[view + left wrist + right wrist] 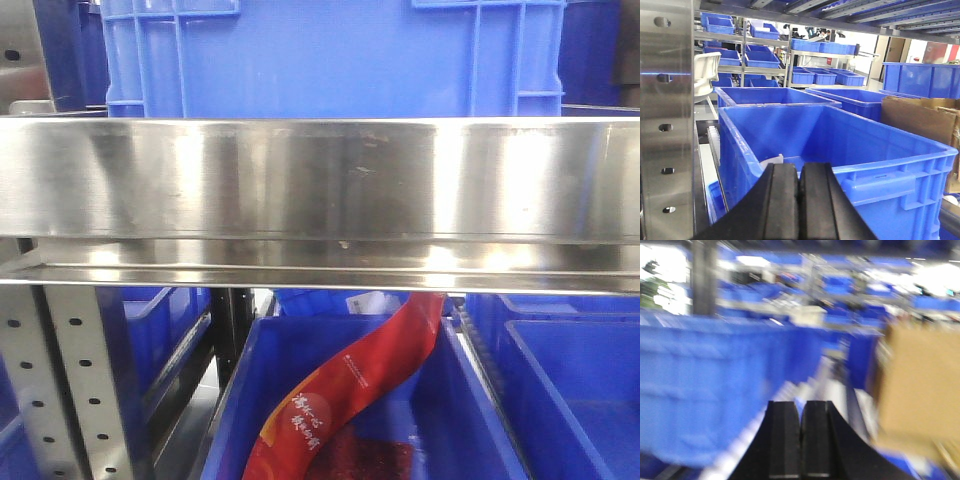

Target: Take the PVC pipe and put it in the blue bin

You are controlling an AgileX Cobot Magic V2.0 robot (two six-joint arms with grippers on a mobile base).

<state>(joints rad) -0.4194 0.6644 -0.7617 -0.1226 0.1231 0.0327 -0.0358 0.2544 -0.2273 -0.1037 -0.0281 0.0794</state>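
Both the left gripper (799,200) and the right gripper (801,440) have their jaws pressed together holding nothing, and the white pipe cannot be surely seen near the big blue plastic bin (850,150).

Right wrist view all motion-blurred: blue plastic bins (715,370) & brown cardboard box (920,385) smeared. Front view: steel shelf rail (320,190) hides upper blue bin's (330,55) base; red printed bag (350,390) cut off at bottom edge.
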